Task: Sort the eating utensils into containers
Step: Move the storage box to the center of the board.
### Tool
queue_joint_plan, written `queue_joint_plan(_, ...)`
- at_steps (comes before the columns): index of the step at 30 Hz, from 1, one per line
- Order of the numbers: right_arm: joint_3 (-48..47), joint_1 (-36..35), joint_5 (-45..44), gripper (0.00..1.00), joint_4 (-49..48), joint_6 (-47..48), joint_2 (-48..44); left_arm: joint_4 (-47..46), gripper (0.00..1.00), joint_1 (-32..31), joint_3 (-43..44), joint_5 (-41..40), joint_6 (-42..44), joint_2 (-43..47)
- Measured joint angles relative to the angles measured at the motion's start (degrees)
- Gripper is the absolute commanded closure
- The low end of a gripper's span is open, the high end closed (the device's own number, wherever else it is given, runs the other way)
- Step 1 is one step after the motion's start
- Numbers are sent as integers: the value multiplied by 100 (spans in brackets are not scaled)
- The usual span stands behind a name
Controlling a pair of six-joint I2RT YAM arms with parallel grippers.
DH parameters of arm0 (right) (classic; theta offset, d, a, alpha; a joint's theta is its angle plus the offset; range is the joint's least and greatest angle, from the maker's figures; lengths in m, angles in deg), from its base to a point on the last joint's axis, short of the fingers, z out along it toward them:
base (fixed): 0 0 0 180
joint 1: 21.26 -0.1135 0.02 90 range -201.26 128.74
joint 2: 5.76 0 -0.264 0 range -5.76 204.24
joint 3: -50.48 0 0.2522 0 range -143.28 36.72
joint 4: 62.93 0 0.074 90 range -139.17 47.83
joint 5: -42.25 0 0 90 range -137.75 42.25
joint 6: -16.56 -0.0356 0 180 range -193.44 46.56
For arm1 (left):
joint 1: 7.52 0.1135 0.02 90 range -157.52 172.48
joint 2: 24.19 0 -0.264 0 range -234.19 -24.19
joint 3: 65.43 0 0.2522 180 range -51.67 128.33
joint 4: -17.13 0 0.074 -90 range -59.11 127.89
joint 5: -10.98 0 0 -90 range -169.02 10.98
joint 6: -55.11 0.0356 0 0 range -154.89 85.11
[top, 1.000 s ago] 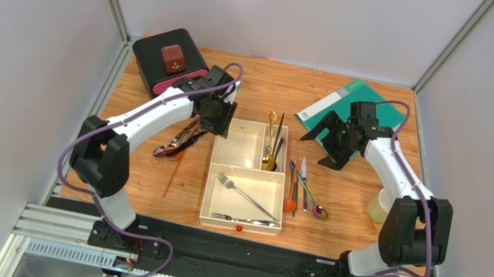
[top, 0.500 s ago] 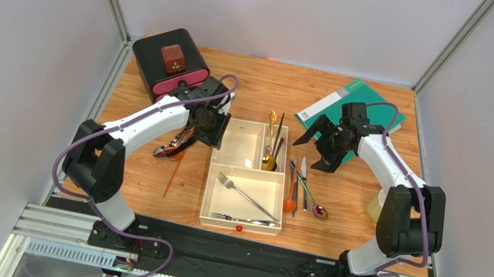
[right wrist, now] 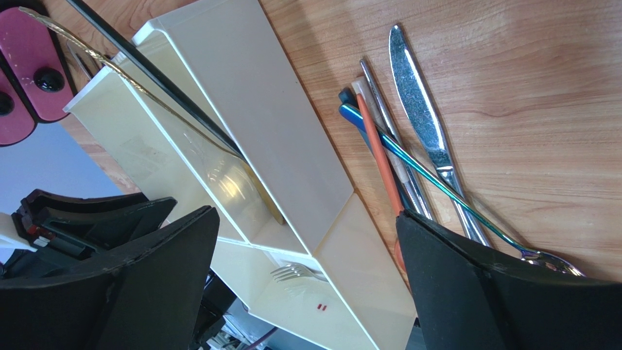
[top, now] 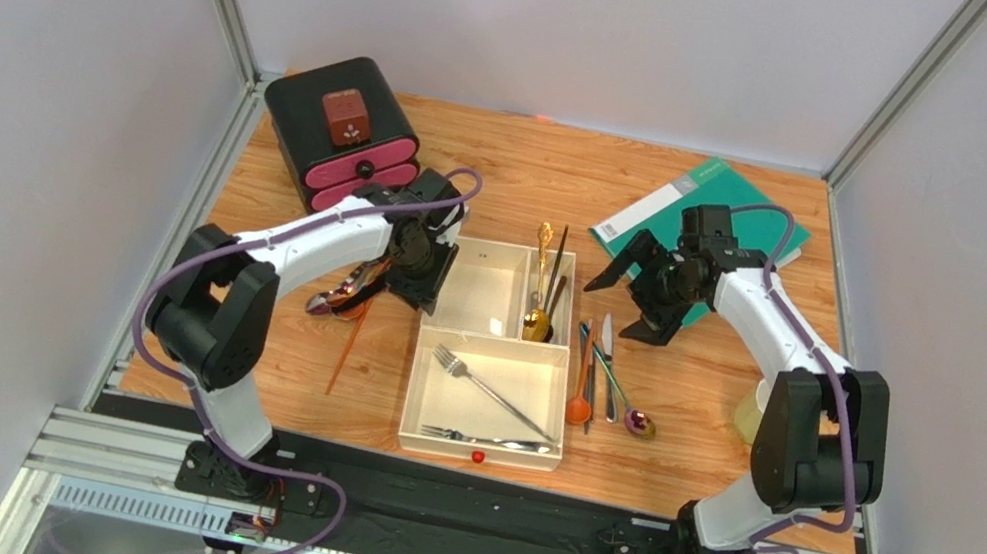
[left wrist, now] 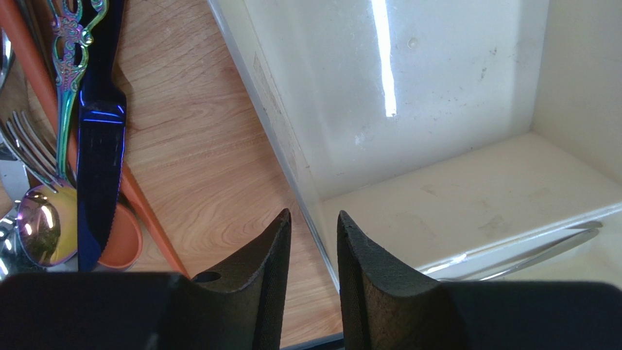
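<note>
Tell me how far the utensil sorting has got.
Done: two forks lie in the large compartment of the tray, a gold spoon and dark sticks in a small one. In hand: nothing; left fingers sit over the tray's left wall, right fingers hang open. Remaining: a pile left of the tray and a row right of it.

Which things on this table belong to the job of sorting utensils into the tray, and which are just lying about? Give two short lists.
Belong to the job:
- cream tray
- fork in its large compartment
- gold spoon in a small compartment
- loose utensils right of the tray
- loose utensils left of the tray

Just lying about:
- black box with pink drawers
- green book
- pale yellow cup
</note>
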Motion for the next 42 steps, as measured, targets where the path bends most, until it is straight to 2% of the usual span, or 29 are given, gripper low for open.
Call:
queue_joint_plan(2,-11,0,15,0,2,15,48,-22,67,0,0,11,-11,-94)
queue_joint_plan(6,-59,0,28,0,2,39,118,-61,82,0,31,37,-48,-341)
queue_joint_plan(10,-66,0,35,0,0,68,127,-37,87,-7,236,9,-162,-570)
queue_joint_plan(23,-66,0,57,0,2,122,138,155,89,-7,990,-407,-243,-1128)
queue_joint_plan(32,-144,0,55,0,24,120,221,273,100,-7,1215,-640,-468,-1314)
queue_joint_plan(42,-304,0,7,0,98,105,223,509,100,0,1392,-761,-667,-1432)
